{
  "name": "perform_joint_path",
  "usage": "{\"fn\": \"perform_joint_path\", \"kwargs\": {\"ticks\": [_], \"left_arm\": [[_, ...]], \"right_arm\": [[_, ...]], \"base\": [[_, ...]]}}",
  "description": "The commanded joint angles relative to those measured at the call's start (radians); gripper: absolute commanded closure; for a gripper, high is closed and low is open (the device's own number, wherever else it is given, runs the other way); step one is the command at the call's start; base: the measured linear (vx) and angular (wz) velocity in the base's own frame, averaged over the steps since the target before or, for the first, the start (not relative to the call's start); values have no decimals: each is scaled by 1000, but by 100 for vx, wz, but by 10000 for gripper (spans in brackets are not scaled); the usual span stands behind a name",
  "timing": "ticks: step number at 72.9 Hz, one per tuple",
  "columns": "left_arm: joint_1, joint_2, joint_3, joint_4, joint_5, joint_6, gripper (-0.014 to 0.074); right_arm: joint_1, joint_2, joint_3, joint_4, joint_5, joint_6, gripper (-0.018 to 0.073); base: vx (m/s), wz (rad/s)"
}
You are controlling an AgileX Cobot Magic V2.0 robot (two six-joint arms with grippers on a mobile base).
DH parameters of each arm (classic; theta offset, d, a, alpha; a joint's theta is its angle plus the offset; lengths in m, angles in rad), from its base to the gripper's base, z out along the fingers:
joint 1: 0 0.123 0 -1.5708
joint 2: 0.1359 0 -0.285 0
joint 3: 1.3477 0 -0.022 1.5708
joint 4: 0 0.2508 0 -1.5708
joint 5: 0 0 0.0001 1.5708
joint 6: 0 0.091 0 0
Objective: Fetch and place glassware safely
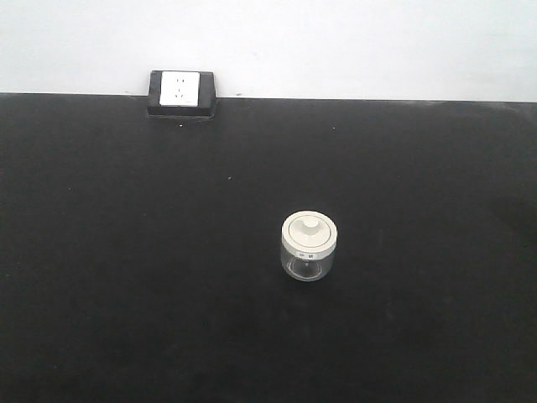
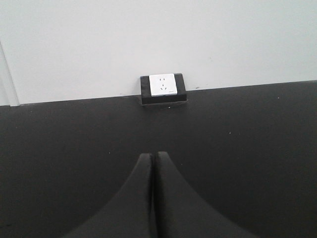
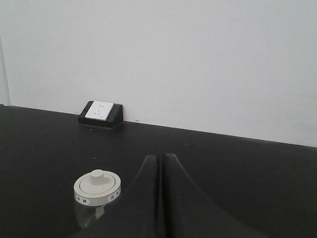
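The glass jar (image 1: 309, 247) stands upright on the black table, right of centre. It is small and clear, with a cream-white lid, a central knob and dark marks on the rim. It also shows in the right wrist view (image 3: 97, 194), low at the left. My right gripper (image 3: 162, 156) is shut and empty, to the right of the jar and apart from it. My left gripper (image 2: 152, 155) is shut and empty over bare table, with the jar out of its view. Neither gripper shows in the front view.
A black socket box with a white face (image 1: 181, 92) sits at the table's far edge against the white wall. It also shows in the left wrist view (image 2: 163, 89) and the right wrist view (image 3: 100, 114). The black table (image 1: 126, 277) spreads wide around the jar.
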Motion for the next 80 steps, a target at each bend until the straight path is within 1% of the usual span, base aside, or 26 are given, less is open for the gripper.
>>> {"fn": "perform_joint_path", "kwargs": {"ticks": [1,25,30,33,37,55,80], "left_arm": [[1,-25,17,-7,-74,-5,603],[1,-232,218,-7,-76,-9,603],[1,-268,258,-7,-96,-9,603],[2,-268,282,-14,-137,-12,603],[8,-262,278,-13,-118,-21,603],[49,-263,278,-12,-128,-34,603],[50,-263,278,-7,-154,-35,603]], "right_arm": [[-2,10,-27,-8,-67,-4,567],[-2,10,-27,-8,-67,-4,567],[-2,10,-27,-8,-67,-4,567],[-2,10,-27,-8,-67,-4,567],[-2,10,-27,-8,-67,-4,567],[-2,10,-27,-8,-67,-4,567],[-2,10,-27,-8,-67,-4,567]], "base": [[0,0],[0,0],[0,0],[0,0],[0,0],[0,0],[0,0]]}}
